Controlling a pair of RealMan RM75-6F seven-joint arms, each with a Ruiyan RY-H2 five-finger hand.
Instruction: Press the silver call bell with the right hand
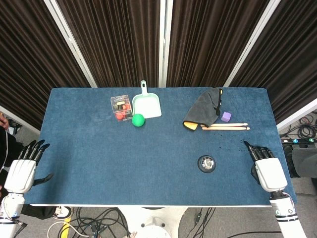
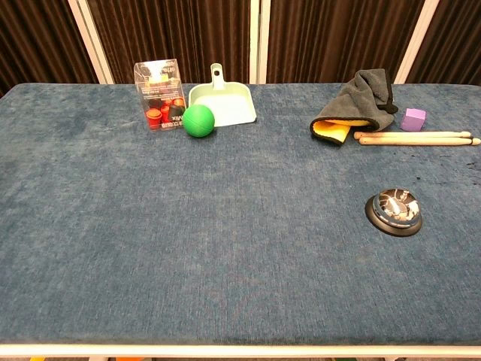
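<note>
The silver call bell (image 1: 206,163) on its black base sits on the blue table, right of centre near the front; the chest view shows the call bell (image 2: 394,210) untouched. My right hand (image 1: 265,168) lies at the table's right front edge, about a hand's width right of the bell, most fingers curled in and one finger stretched forward. It holds nothing and is apart from the bell. My left hand (image 1: 22,171) stays off the table's left front corner, fingers spread and empty. Neither hand shows in the chest view.
At the back stand a clear box of red items (image 1: 121,107), a green ball (image 1: 137,119) and a mint dustpan (image 1: 146,103). A grey cloth (image 1: 203,114), a purple cube (image 1: 226,116) and two drumsticks (image 1: 225,127) lie behind the bell.
</note>
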